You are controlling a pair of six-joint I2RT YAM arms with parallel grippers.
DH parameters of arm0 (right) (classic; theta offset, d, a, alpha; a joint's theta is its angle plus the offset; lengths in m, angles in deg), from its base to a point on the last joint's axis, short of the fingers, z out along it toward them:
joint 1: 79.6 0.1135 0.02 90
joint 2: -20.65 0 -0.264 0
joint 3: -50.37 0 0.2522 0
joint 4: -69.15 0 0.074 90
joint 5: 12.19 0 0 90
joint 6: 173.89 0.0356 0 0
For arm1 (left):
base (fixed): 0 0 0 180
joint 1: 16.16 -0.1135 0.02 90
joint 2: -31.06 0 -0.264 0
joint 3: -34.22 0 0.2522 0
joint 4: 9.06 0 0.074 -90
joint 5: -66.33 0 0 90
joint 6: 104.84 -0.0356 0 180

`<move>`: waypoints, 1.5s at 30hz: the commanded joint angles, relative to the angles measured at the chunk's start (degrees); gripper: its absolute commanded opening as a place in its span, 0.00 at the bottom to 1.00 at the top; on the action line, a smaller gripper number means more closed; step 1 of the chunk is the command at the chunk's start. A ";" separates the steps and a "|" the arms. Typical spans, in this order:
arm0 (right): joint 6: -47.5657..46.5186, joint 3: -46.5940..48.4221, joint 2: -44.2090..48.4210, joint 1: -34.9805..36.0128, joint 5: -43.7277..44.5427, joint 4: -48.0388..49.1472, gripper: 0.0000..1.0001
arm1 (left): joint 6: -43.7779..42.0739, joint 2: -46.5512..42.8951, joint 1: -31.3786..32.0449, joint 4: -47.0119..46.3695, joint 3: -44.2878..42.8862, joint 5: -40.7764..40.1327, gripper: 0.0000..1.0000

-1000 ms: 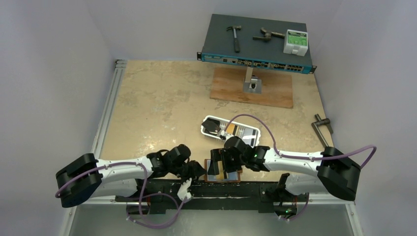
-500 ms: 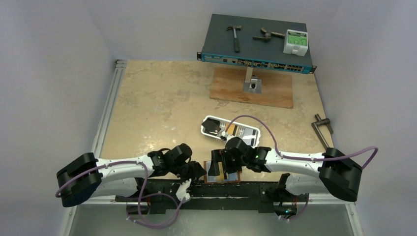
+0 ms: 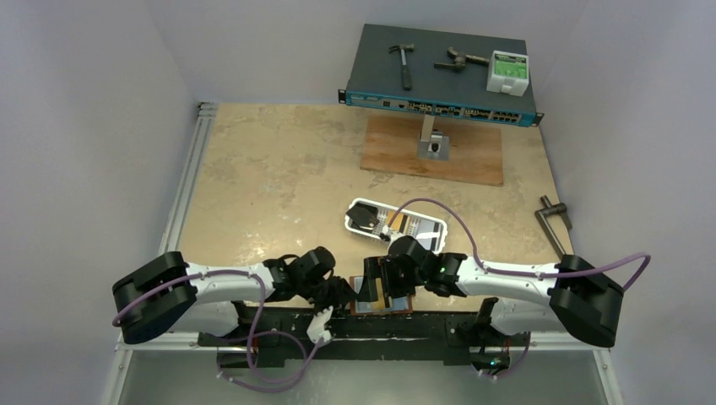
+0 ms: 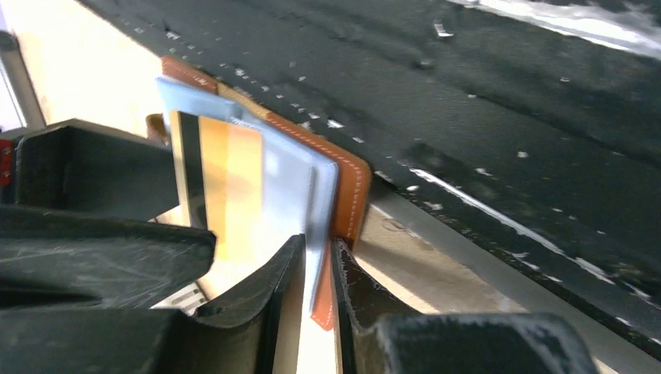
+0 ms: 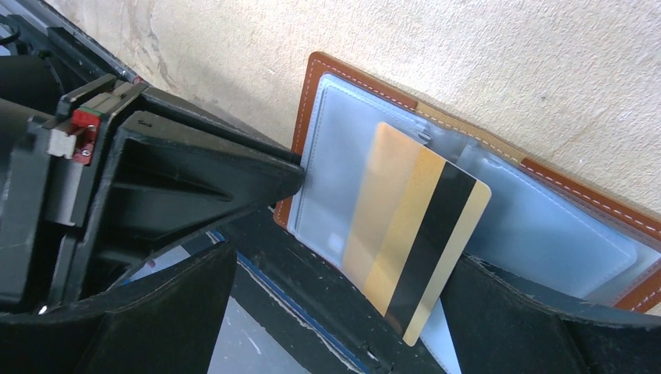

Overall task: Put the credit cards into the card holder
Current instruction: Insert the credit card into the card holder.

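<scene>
The brown leather card holder (image 3: 402,305) lies open at the table's near edge, its clear pockets up (image 5: 335,156). An orange-yellow card with a black stripe (image 5: 413,234) sits partly in one pocket and sticks out toward the holder's middle; it also shows in the left wrist view (image 4: 230,187). My left gripper (image 3: 341,295) is shut on the holder's left edge, pinching leather and clear sleeve (image 4: 317,261). My right gripper (image 3: 382,283) hovers over the holder with its jaws wide apart (image 5: 335,308), the card between them, not clamped.
A white slotted tray (image 3: 432,226) with several more cards stands just behind the holder. The black mounting rail (image 3: 422,325) runs along the near edge. A wooden board (image 3: 473,156), a network switch (image 3: 439,84) and a metal crank (image 3: 553,221) lie farther back and right.
The left arm's elbow has swung a little right and forward. Both grippers stay at the holder, almost unmoved. The card stays partly in the pocket.
</scene>
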 commanded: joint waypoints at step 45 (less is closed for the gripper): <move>-2.50 6.06 0.03 0.21 1.50 -8.11 0.99 | -0.55 4.47 4.07 14.94 -2.43 -6.26 0.20</move>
